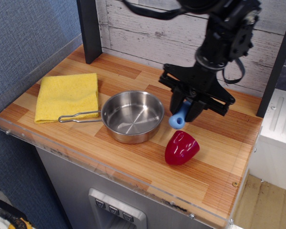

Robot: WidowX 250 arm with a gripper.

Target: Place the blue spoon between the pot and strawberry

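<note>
observation.image: we see the gripper (186, 107) above the table (133, 157), jaws pinching the blue spoon (179, 116).
The spoon's blue handle end hangs in the air between the pot (132, 116) and the strawberry (181, 148), just above the strawberry.

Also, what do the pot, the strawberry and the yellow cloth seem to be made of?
The pot looks like polished steel: a silvery inside with mirror-like reflections and a thin wire handle. The strawberry seems to be glossy hard plastic, dark red and smooth with bright highlights. The yellow cloth looks like soft matte fabric, folded, with no shine; the exact fibre cannot be told.
</note>
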